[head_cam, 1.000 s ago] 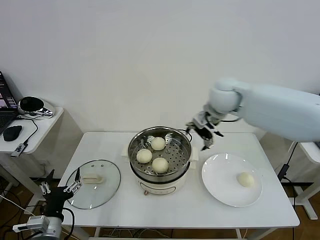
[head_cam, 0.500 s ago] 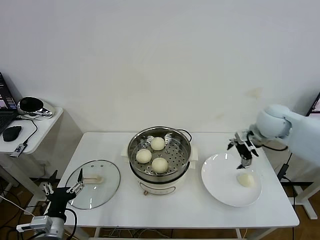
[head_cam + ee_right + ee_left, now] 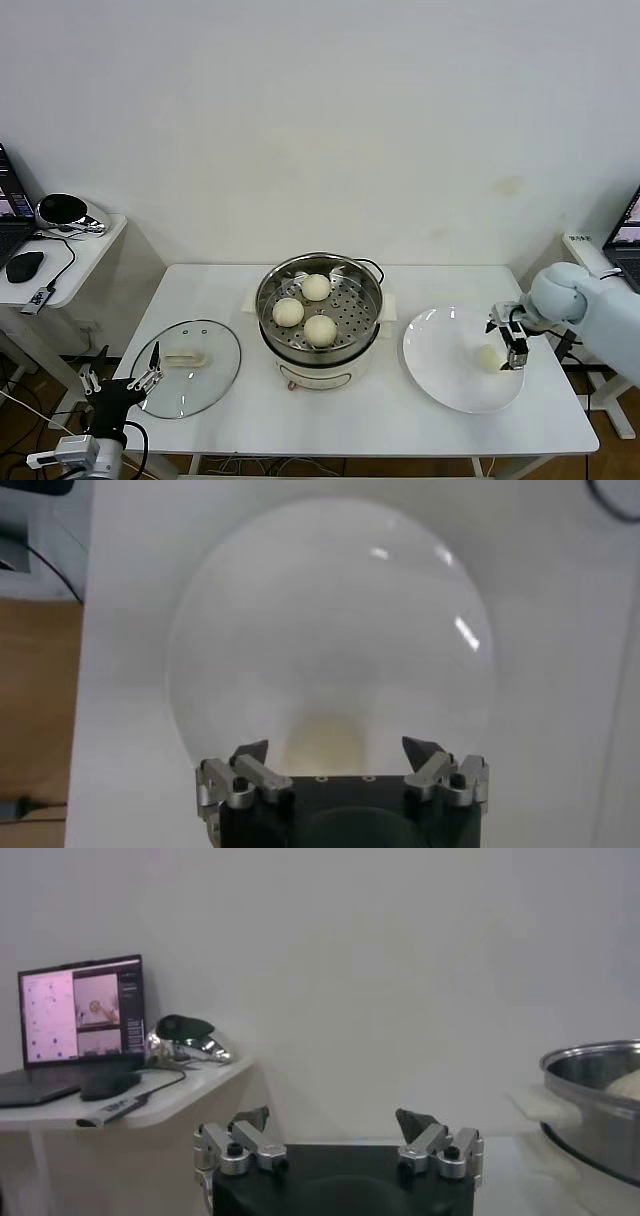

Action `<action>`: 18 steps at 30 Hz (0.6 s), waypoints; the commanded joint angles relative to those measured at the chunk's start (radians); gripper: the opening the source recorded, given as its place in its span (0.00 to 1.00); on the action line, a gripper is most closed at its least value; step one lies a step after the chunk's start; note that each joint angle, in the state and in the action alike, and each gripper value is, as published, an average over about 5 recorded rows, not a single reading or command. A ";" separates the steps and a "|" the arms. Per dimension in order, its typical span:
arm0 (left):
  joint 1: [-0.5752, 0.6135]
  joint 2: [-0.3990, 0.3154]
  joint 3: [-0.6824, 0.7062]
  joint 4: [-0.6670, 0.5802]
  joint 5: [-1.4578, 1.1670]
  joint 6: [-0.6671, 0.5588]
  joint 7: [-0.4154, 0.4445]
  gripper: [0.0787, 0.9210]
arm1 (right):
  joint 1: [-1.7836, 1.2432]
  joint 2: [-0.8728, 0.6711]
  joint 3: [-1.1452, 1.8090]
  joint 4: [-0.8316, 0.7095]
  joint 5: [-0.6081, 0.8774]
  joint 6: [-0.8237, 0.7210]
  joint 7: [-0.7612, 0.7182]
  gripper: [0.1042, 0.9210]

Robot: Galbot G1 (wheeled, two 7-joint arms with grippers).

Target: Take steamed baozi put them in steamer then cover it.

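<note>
Lowered onto the plate (image 3: 440,375), right gripper (image 3: 340,755) gapes around baozi (image 3: 322,743), unclasped; head view shows this

Cream-white steamed baozi (image 3: 304,309) on a shiny silver perforated tray in the steamer (image 3: 320,313) — white base. Beside the steamer, clear glass cover (image 3: 187,367), cream handle; white plate (image 3: 446,368); white tabletop (image 3: 360,420).

Both end effectors (image 3: 513,338) (image 3: 118,384) open
</note>
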 commanded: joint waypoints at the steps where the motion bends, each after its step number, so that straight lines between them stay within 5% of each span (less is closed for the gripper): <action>1: 0.001 -0.006 -0.003 0.000 0.000 -0.001 0.000 0.88 | -0.144 0.062 0.120 -0.110 -0.090 0.006 0.014 0.88; 11: 0.005 -0.008 -0.008 0.001 -0.001 -0.002 0.000 0.88 | -0.140 0.114 0.123 -0.155 -0.112 0.003 0.015 0.86; 18: 0.006 -0.009 -0.006 0.001 -0.001 -0.003 0.002 0.88 | -0.141 0.117 0.128 -0.158 -0.122 0.005 -0.001 0.75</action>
